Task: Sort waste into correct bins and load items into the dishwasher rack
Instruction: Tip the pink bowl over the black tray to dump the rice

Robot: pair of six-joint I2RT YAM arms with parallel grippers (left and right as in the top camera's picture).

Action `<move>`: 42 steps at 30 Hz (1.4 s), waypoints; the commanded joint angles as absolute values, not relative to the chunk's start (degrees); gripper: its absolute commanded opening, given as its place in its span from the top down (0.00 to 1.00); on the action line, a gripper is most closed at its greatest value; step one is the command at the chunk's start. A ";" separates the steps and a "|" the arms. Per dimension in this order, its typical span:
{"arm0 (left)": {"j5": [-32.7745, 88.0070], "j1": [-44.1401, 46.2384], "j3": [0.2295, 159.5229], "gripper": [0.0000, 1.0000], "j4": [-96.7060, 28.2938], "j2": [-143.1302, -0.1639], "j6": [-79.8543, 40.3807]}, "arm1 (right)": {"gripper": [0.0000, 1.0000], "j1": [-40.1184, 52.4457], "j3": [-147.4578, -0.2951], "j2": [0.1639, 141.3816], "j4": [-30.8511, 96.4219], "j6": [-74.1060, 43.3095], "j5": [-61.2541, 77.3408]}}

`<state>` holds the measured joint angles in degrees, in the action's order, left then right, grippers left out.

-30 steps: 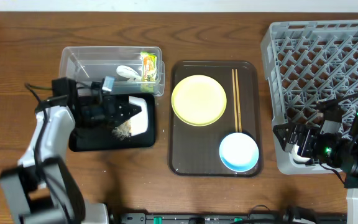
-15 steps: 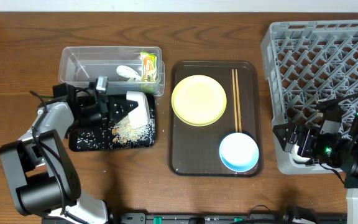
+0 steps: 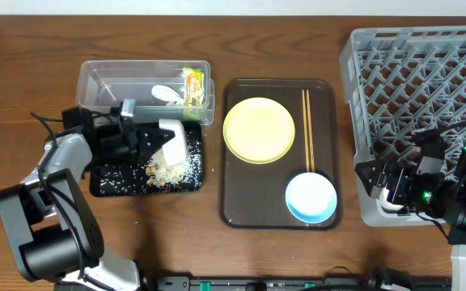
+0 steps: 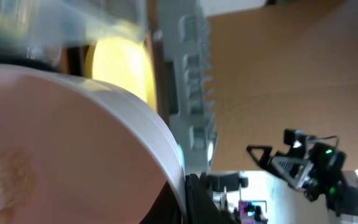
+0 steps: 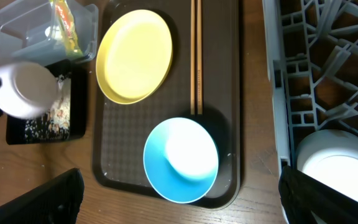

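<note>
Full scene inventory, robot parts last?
tub: 1, clear, left
wrapper: 1, green-yellow, in tub
scrap: 1, white, in tub
black tray: 1, black, before tub
crumbs: many, whitish, black tray
white bowl: 1, white, over black tray
serving tray: 1, brown, centre
plate: 1, yellow, serving tray
chopsticks: 2, tan, beside plate
blue bowl: 1, blue, serving tray
rack: 1, grey, right
dish: 1, white, in rack
left gripper: 1, black, holding white bowl
right gripper: 1, black, by rack

The setting is a robotics laboratory bench: a white-and-black jointed robot arm (image 3: 55, 174) reaches over a brown wood-grain table (image 3: 23, 48) bearing a square grey plastic lattice crate (image 3: 427, 73).
</note>
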<state>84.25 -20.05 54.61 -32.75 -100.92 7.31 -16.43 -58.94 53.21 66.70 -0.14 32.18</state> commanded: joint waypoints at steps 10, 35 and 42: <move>83.64 -18.00 55.00 0.94 -35.40 -98.19 1.43 | 0.02 -16.82 -59.90 53.10 67.51 0.95 32.84; 58.74 -11.97 55.13 0.94 -36.23 -84.14 -9.91 | 0.01 -16.82 -59.90 53.10 66.70 0.93 32.86; 47.35 -9.89 55.16 0.94 -39.07 -74.52 -10.85 | 0.01 -16.82 -59.90 53.15 66.65 0.89 32.86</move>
